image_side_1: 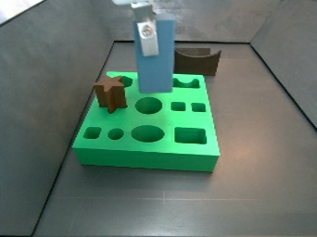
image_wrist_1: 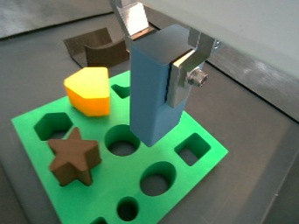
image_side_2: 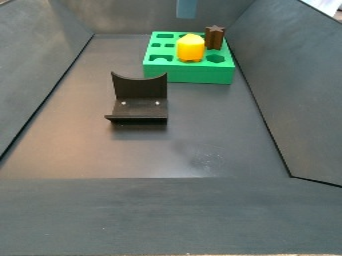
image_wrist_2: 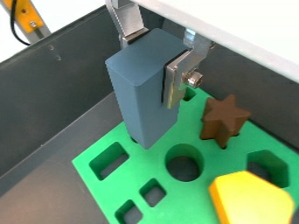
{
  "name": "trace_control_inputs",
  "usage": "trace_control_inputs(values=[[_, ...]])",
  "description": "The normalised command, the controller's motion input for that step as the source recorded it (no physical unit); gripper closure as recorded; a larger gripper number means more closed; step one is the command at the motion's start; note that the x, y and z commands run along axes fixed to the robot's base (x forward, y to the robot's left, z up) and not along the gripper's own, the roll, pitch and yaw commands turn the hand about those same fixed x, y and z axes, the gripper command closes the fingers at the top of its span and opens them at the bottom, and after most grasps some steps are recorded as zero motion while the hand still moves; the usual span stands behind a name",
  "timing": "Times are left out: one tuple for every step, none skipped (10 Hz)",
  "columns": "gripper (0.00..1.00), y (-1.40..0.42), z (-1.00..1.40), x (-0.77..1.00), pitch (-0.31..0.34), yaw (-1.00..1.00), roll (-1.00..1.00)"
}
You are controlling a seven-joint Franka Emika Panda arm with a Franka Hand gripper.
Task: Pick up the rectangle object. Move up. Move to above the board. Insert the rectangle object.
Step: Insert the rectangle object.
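Observation:
My gripper is shut on the rectangle object, a tall blue-grey block held upright by its upper part. It also shows in a wrist view and a side view. The block hangs over the middle of the green board, its lower end a little above the holes. The board also shows in both side views. In a side view only the block's lower tip shows at the frame's top.
A yellow block and a brown star block stand in the board. A dark brown arch block lies on the grey floor apart from the board. Grey walls enclose the floor.

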Motion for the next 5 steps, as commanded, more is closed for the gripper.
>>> trace_control_inputs(values=[[1.00, -0.29, -0.17, 0.32, 0.000, -0.05, 0.01], [1.00, -0.38, -0.15, 0.29, 0.000, -0.08, 0.13], [1.00, -0.39, -0.16, 0.28, 0.000, -0.10, 0.12], [1.00, -0.34, -0.17, 0.27, 0.000, -0.14, 0.09], [1.00, -0.26, -0.18, 0.26, -0.003, -0.18, 0.06]])
